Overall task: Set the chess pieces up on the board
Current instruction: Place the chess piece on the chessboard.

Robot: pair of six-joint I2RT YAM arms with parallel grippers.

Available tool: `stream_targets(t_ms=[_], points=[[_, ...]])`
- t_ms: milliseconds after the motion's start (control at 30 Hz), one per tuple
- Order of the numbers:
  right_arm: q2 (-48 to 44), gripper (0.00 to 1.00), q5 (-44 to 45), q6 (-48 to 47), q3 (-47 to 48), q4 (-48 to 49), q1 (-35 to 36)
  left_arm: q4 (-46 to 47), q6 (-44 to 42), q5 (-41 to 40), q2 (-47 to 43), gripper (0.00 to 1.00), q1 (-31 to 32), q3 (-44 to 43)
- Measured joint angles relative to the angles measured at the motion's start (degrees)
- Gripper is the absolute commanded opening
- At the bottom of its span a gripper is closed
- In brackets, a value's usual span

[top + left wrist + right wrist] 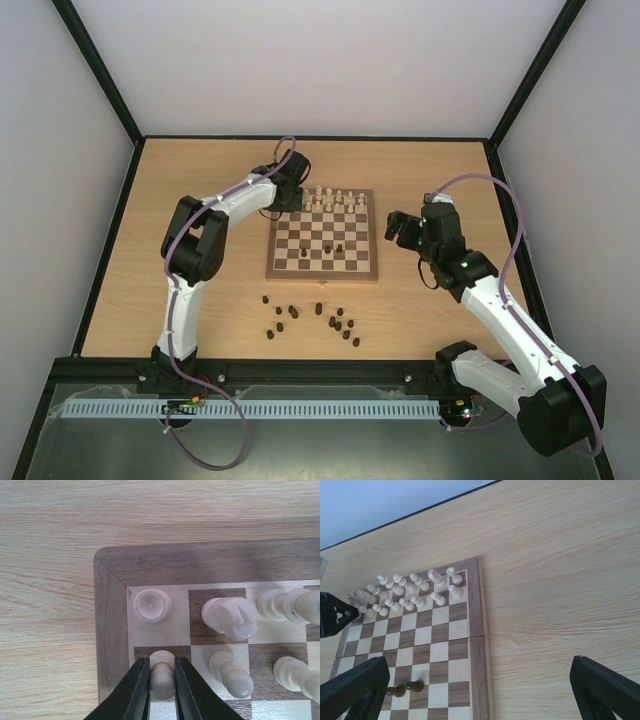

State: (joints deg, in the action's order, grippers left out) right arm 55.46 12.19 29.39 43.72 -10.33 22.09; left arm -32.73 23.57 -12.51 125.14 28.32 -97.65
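The checkered board (pixel 322 274) lies mid-table, with cream pieces (pixel 335 201) in two rows along its far edge. Three dark pieces (pixel 332 248) stand on inner squares. Several dark pieces (pixel 315 320) lie loose on the table in front of the board. My left gripper (pixel 161 680) is at the board's far left corner (pixel 112 580), shut on a cream pawn (pixel 161 672) standing on the second-row corner square. A cream rook (pixel 152 605) stands just beyond it. My right gripper (pixel 400 230) hangs open and empty to the right of the board; its fingers (pixel 355 690) frame the right wrist view.
The pale wooden tabletop (pixel 200 180) is ringed by a black frame and white walls. The board's right border (pixel 479 630) shows in the right wrist view, with bare table to its right. A slotted white rail (pixel 300 409) runs along the near edge.
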Motion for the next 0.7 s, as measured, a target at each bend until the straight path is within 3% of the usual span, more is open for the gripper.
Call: stream_targets(t_ms=[333, 467, 700], points=[[0.0, 1.00, -0.2, 0.0, -0.1, 0.0, 0.0, 1.7, 0.0, 0.0, -0.4, 0.17, 0.0, 1.4], [0.0, 1.00, -0.2, 0.0, -0.2, 0.0, 0.0, 2.0, 0.1, 0.0, -0.6, 0.27, 0.0, 2.0], [0.0, 1.00, -0.4, 0.0, -0.2, 0.0, 0.0, 1.6, 0.3, 0.0, -0.6, 0.29, 0.0, 2.7]])
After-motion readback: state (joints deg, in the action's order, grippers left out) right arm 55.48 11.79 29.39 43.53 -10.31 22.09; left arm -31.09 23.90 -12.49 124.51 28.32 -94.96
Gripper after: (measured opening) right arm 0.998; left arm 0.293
